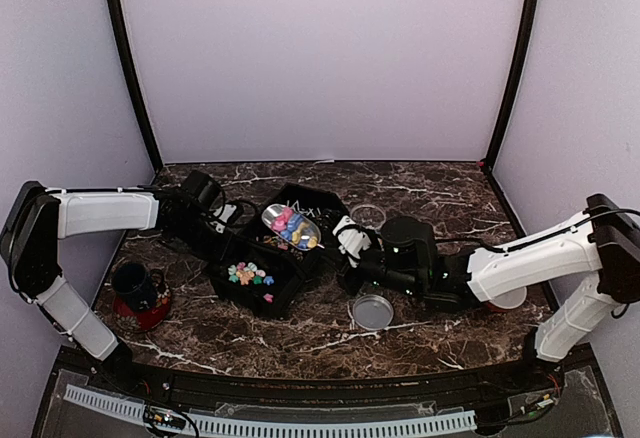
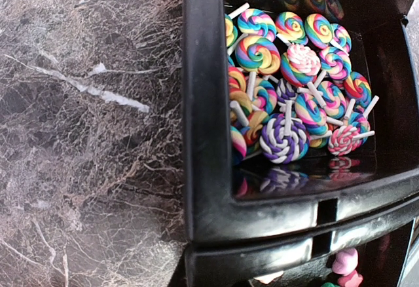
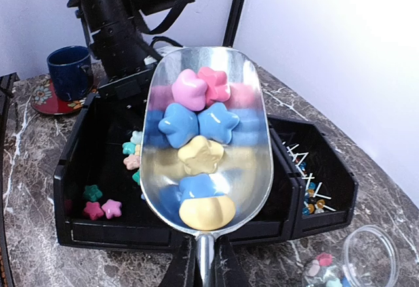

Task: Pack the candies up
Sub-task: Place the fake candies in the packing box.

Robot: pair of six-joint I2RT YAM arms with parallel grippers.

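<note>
- Held the bins' rim between the jaws of left gripper (image 1: 218, 220).
- Had loose candies (image 1: 250, 276) in the near one, lollipops (image 2: 288, 97) in the far one.
- Pinched the scoop (image 3: 206, 136) handle in right gripper (image 3: 205, 264) above the bins, pink, blue and yellow candies inside.
- Had a few more in the open jar (image 3: 366, 261) at right, lid (image 1: 372, 311) nearby.

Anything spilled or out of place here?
Nothing stands out. The candies sit inside the scoop, held by the right pincer above the black bins; none visible loose on the table. The jar stands upright and open, its lid flat on the table.
</note>
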